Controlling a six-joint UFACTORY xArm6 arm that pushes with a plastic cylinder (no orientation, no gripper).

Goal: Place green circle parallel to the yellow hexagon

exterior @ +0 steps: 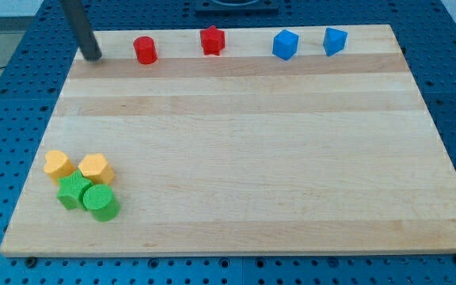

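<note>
Green circle (100, 203) near tabletop (244, 150) bottom-left corner, touching green star (73, 191) at its left. Yellow hexagon (96, 169) just above, beside yellow heart (58, 164). My tip (93, 57) at top-left corner, well apart from cluster, left of red cylinder (145, 50). Red star (212, 40), two blue blocks (286, 44) (335, 40) along top edge. No pincer fitted; state cannot be told.

A robotics lab bench: a pale wooden tabletop (236, 142) lies on a blue perforated metal mounting plate (450, 87) with rows of regular holes, of the kind used for fixing test rigs.
</note>
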